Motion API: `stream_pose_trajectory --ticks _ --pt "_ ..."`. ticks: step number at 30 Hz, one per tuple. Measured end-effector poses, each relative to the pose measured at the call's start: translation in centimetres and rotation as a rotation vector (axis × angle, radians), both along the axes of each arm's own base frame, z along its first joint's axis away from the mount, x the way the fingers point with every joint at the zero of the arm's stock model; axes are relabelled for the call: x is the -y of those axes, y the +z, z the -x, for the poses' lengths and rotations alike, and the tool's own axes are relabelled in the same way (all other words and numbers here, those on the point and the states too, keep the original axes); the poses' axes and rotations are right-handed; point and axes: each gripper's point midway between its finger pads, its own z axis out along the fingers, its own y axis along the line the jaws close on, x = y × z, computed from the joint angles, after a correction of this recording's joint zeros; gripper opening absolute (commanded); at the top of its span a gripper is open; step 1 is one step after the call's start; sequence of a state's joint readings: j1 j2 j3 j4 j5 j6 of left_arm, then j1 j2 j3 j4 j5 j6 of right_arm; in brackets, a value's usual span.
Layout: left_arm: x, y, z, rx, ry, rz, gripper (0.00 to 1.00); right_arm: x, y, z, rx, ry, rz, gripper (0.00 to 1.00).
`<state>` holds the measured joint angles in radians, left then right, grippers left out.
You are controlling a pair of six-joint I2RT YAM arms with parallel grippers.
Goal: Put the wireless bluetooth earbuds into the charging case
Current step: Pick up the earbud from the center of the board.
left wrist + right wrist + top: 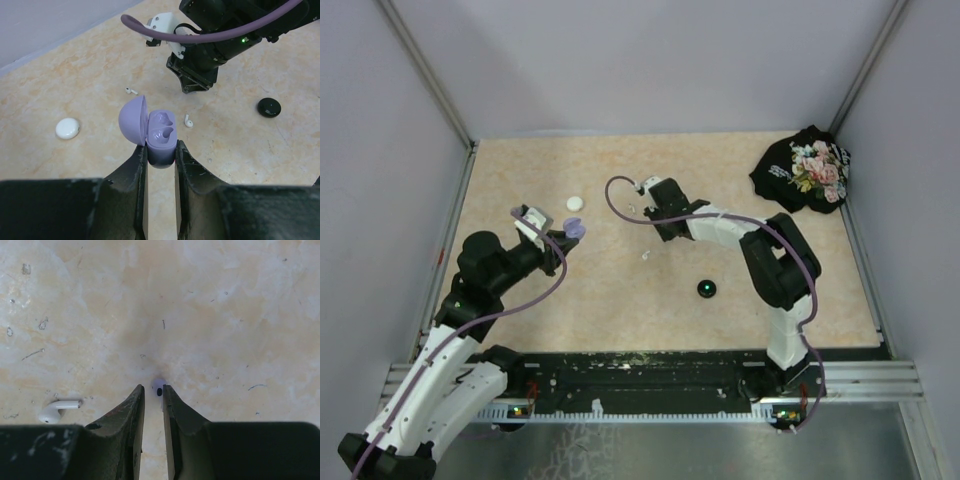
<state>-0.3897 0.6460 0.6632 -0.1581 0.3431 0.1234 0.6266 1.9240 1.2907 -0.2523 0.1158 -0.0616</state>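
- The left tool (161,146) sits closest in its wrist view, its two dark fingers (138,170) clamped on the base of the lavender charging case (161,132)
- That case stands open: its domed lid (132,120) is swung back to one side, and the two moulded hollows in the base face up with nothing in them
- The right tool (152,390) is tipped down at the worktop (620,300), jaws drawn almost together with only a slim gap between them
- A tiny purple earbud (159,389) lies right at those tips, against the worktop; I cannot tell whether the jaws pinch it or merely frame it (it looks narrower than the gap)
- The near white earbud (188,120) lies loose just beyond the open case, between it and the right tool
- The far white earbud (131,90) lies farther out, past the lid, apart from everything
- A white round case (67,128) rests shut on the worktop off to the lid's side, near the left tool but not touching it
- A black round case (269,107) sits alone on the other side, beside the right arm's forearm, a small green dot on its top in the overhead view
- A crumpled black cloth (805,170) with a floral print lies in the far corner, close by the right arm's elbow
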Motion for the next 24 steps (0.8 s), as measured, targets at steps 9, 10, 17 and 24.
stream_pose_trajectory --ticks 9,10,17,24 --pt "0.0 0.2 0.1 0.006 -0.001 0.002 0.01 0.2 -1.5 0.3 0.017 0.003 0.098 0.06" --pt "0.0 0.2 0.1 0.006 -0.001 0.003 0.01 0.3 -1.5 0.3 0.023 0.0 0.109 0.05" --pt "0.0 0.3 0.2 0.01 -0.001 0.004 0.01 2.2 -1.3 0.4 0.069 -0.071 0.241 0.03" --pt "-0.2 0.4 0.1 0.01 0.004 0.008 0.01 5.2 -1.5 0.8 0.161 -0.201 0.482 0.07"
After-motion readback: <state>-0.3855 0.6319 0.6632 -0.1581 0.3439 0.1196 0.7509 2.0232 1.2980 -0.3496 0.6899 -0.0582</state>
